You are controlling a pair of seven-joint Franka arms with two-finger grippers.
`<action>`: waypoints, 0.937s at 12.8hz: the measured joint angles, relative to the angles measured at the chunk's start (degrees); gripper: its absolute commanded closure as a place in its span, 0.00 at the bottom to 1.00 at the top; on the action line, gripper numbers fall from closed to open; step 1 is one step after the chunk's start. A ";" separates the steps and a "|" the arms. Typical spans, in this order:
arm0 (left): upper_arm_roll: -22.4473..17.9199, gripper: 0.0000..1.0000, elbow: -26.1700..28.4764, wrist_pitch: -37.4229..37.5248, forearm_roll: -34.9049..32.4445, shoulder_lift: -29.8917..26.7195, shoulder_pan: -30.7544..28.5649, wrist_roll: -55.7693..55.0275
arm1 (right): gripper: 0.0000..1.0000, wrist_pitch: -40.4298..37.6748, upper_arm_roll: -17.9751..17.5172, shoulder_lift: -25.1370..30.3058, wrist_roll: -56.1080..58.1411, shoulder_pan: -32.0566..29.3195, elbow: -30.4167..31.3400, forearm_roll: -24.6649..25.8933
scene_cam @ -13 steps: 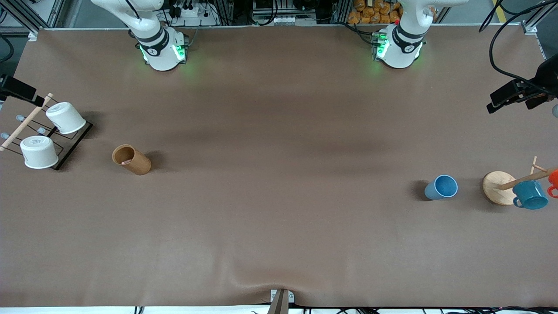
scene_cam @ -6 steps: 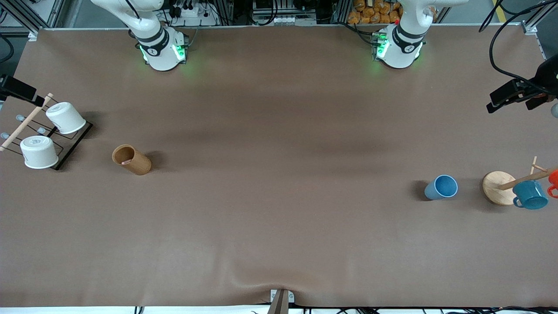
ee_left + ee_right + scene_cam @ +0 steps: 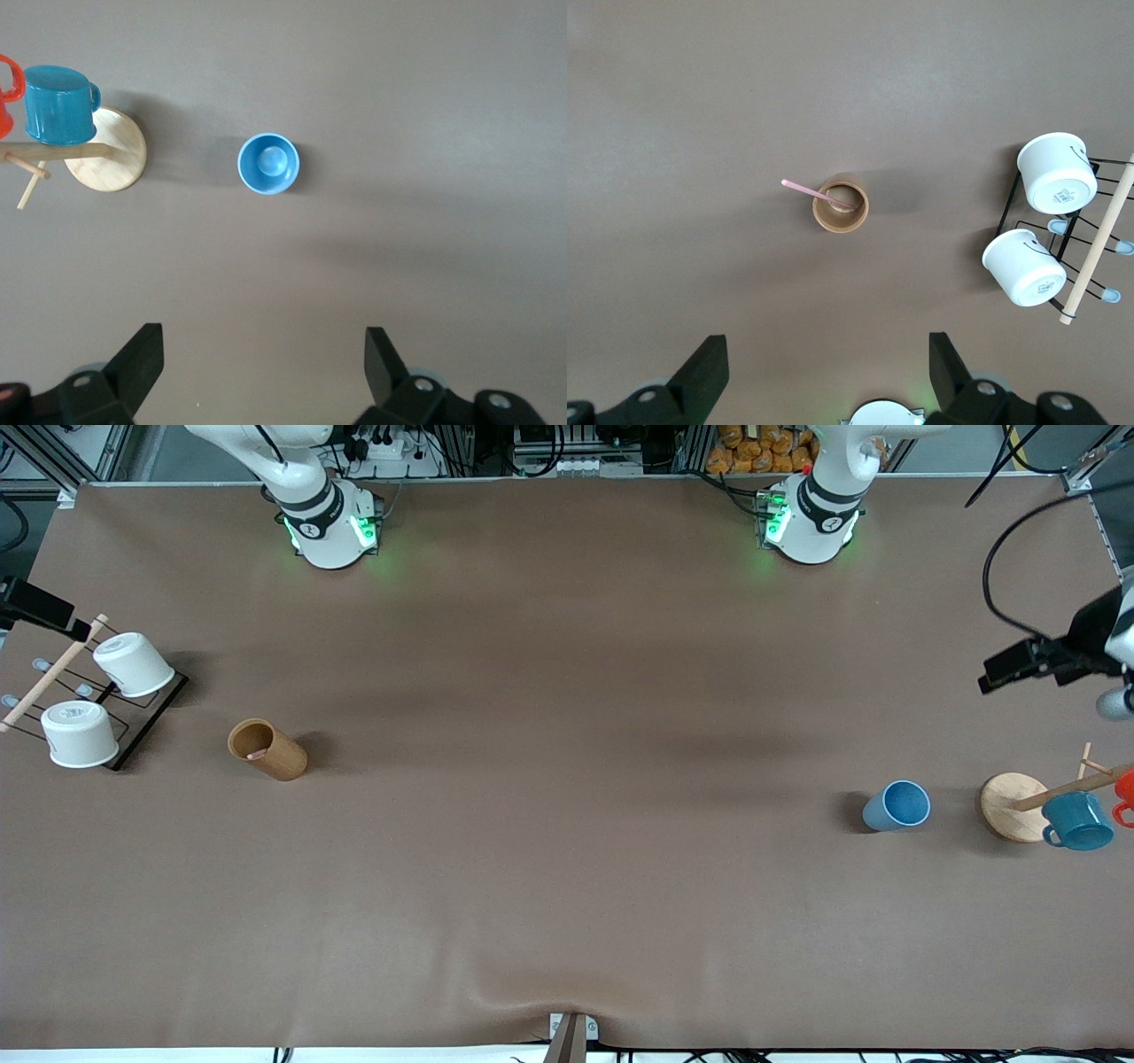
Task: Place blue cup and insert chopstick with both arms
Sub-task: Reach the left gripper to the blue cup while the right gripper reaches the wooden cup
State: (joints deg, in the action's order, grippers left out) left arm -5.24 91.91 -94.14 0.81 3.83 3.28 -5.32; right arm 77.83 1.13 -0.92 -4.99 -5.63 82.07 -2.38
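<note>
Left gripper (image 3: 257, 363) has shifted nearer the blue cup (image 3: 897, 806).

blue cup (image 3: 897, 806) upright; chopstick (image 3: 818, 195) in brown cylinder (image 3: 840, 206)

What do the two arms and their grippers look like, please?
Both arms are glossy white with black joint bands and green lights at their bases. The left gripper and right gripper have black wedge-shaped jaws. A black cable loops beside the left arm's wrist.
</note>
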 measured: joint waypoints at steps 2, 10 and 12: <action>-0.08 0.00 4.30 -4.94 -0.01 0.72 -1.58 0.87 | 0.00 0.00 0.00 0.00 0.00 0.00 0.00 0.00; -0.01 0.00 23.03 -29.94 -0.03 3.74 -3.28 1.10 | 0.00 0.54 -0.85 -0.56 0.06 0.31 0.12 -0.50; -0.02 0.00 23.30 -34.05 -0.03 7.00 -4.49 1.47 | 0.00 0.78 -1.24 -2.50 0.06 1.48 0.44 -0.58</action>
State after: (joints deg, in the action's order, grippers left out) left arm -5.26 115.20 -128.19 0.78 10.84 -1.21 -3.85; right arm 78.61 -0.10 -3.43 -4.93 -4.15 82.51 -2.96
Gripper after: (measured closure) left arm 0.000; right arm 0.000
